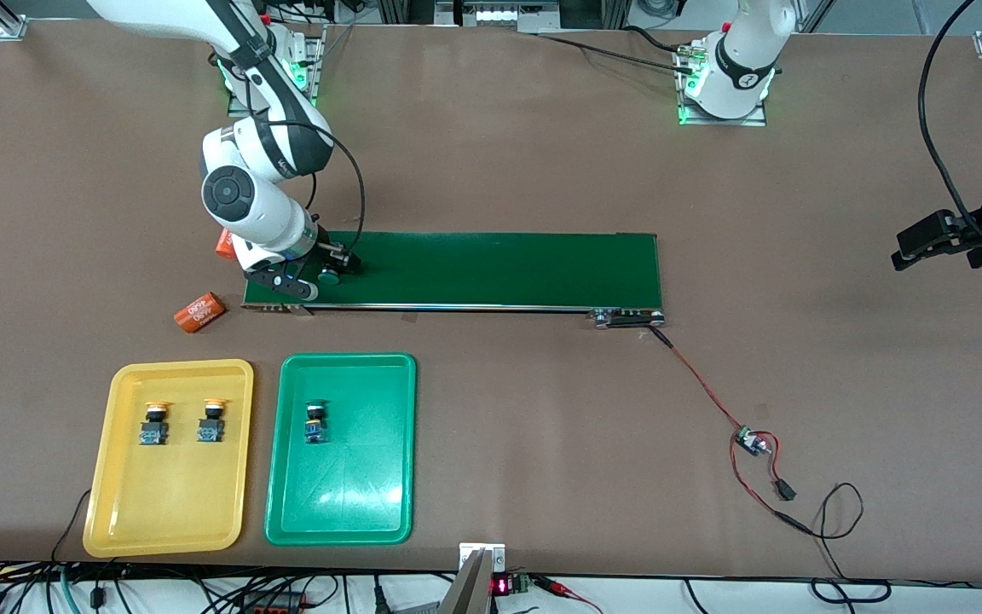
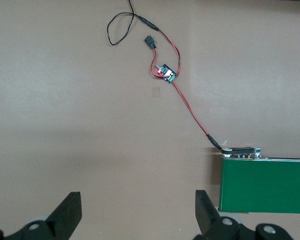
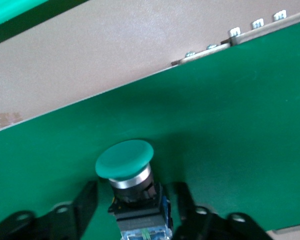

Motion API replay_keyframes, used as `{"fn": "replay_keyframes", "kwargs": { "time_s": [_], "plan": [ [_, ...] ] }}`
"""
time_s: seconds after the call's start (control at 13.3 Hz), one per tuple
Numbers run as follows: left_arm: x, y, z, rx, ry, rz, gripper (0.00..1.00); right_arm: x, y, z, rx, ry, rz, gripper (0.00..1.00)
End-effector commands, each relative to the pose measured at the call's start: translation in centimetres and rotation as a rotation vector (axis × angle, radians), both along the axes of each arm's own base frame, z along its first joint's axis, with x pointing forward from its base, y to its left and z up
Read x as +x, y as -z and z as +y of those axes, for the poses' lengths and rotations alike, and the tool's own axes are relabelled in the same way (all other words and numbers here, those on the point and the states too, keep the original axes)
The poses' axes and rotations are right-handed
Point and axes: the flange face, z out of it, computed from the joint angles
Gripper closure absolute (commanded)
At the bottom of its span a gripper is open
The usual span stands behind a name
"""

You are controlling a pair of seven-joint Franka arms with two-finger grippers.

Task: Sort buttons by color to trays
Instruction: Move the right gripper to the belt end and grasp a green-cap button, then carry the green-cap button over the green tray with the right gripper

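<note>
A green-capped button [image 1: 329, 275] lies on its side on the dark-green conveyor belt [image 1: 491, 269], at the right arm's end. My right gripper [image 1: 320, 271] is low over it and open. In the right wrist view its fingers [image 3: 87, 197] stand on either side of the button's black-and-blue body [image 3: 140, 210], with a gap showing on one side. The yellow tray [image 1: 169, 520] holds two yellow-capped buttons [image 1: 154, 422] [image 1: 211, 419]. The green tray [image 1: 342, 503] holds one green-capped button [image 1: 314, 420]. My left gripper [image 1: 938, 239] waits, open and empty [image 2: 138, 212], over bare table at the left arm's end.
Two orange cylinders lie by the belt's end: one [image 1: 199, 312] nearer the front camera, one [image 1: 225, 245] partly hidden by the right arm. A small circuit board [image 1: 751, 442] with red and black wires runs from the belt's motor end [image 1: 627, 318].
</note>
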Motion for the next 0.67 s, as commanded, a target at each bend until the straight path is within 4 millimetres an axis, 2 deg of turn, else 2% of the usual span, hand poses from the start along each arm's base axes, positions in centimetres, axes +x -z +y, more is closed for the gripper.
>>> {"fn": "replay_keyframes", "kwargs": {
  "time_s": [0.0,0.15,0.3,0.45,0.6],
  "plan": [
    [-0.2,-0.1,0.1,0.002,0.005,-0.002,0.00,0.1,-0.9,-0.5,0.012,-0.003,-0.017,0.98],
    [-0.2,-0.1,0.1,0.002,0.002,-0.001,0.00,0.7,-1.8,-0.4,0.016,0.002,-0.033,1.00],
    [-0.2,0.0,0.3,0.002,-0.004,0.001,0.00,2.2,-4.3,0.0,0.019,-0.007,-0.036,1.00],
    [-0.2,0.0,0.3,0.002,-0.004,0.001,0.00,5.8,-9.3,0.7,0.030,-0.020,-0.035,1.00],
    [-0.2,-0.1,0.3,0.002,-0.004,0.000,0.00,9.7,-13.3,1.4,0.052,-0.056,-0.051,1.00]
  ]
}}
